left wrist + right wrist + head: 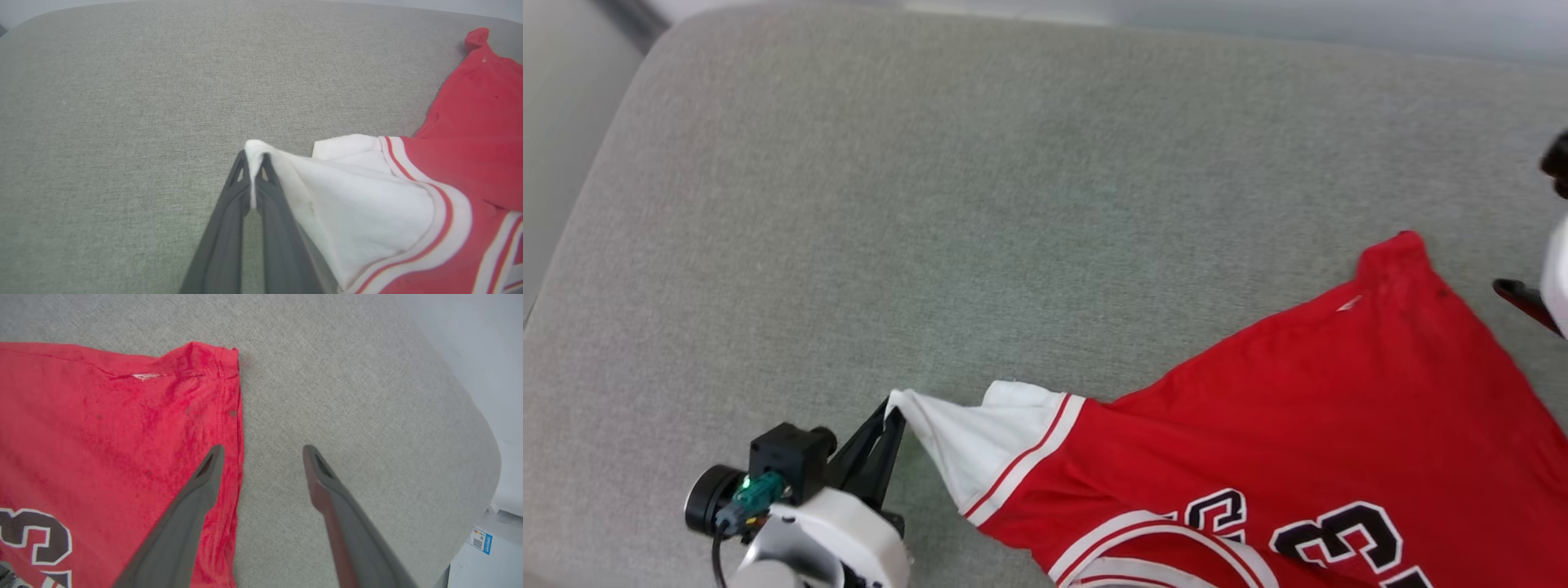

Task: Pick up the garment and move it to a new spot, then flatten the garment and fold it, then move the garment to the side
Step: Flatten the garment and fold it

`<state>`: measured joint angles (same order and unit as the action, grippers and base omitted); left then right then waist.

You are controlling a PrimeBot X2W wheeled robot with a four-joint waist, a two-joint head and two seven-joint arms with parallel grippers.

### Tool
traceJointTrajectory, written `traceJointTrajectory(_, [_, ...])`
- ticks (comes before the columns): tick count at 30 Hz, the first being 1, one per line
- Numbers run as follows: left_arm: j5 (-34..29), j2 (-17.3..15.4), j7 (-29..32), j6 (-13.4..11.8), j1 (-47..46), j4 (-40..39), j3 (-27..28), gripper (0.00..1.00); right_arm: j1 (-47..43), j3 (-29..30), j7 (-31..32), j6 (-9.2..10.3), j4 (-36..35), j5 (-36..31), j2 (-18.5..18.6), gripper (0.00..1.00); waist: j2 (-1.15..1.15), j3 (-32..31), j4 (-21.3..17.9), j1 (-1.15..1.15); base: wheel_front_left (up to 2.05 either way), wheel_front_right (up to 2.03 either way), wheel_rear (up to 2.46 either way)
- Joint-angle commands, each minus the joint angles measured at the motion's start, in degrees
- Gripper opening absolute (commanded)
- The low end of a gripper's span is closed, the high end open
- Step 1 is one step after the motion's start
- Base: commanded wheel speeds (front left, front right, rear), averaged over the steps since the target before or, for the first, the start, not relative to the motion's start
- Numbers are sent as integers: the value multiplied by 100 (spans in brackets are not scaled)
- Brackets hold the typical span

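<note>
Lying toward the robot's right on the grey upholstered worktop (1013, 204), the garment (1339, 408) has its red body mostly flat, numerals facing up. Its white sleeve (968, 445) is drawn out to a peak, and the left gripper (254, 157) has its jaws pinching the tip. The right gripper (263, 449) has its jaws spread wide, with one finger (196, 498) over the red side edge and the other over bare fabric.

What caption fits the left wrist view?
Left gripper pinching a thin red T-shirt by its white sleeve tip, on grey fabric cushion.
</note>
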<state>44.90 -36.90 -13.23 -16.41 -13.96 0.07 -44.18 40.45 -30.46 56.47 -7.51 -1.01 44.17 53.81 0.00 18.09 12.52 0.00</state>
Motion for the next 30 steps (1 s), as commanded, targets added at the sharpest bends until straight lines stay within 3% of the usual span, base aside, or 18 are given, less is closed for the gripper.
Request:
traceJointTrajectory(1, [-49, 63, 6, 28, -131, 8, -15, 0, 253, -176, 117, 4, 167, -121, -110, 100, 0, 231, 206, 0, 0, 0, 0])
traceJointTrajectory(9, [-201, 383, -50, 148, -551, 115, -92, 0, 1044, -920, 142, 4, 1358, -388, -798, 100, 0, 742, 537, 0, 0, 0, 0])
traceJointTrajectory(15, [-231, 500, -71, 188, -636, 258, -113, 0, 806, -1682, 119, -5, 1847, -126, -886, 100, 0, 831, 610, 0, 0, 0, 0])
traceJointTrajectory(16, [-223, 501, -79, 183, -624, 277, -103, 0, 807, -1748, 64, -5, 1875, -79, -884, 69, 0, 813, 593, 0, 0, 0, 0])
traceJointTrajectory(17, [-215, 501, -85, 179, -606, 296, -97, 0, 842, -1764, -41, -5, 1888, -38, -872, 0, 0, 788, 575, 0, 0, 0, 0])
traceJointTrajectory(24, [-250, 410, -80, 147, -577, 371, -92, 0, 1282, -1585, -1045, 4, 1891, 183, -875, 0, 0, 348, 310, 0, 0, 0, 0])
traceJointTrajectory(30, [-375, 91, 54, 103, -794, 216, -6, 0, 1433, -1567, -1907, 4, 1637, 300, -760, 0, 0, -149, 40, 0, 0, 0, 0])
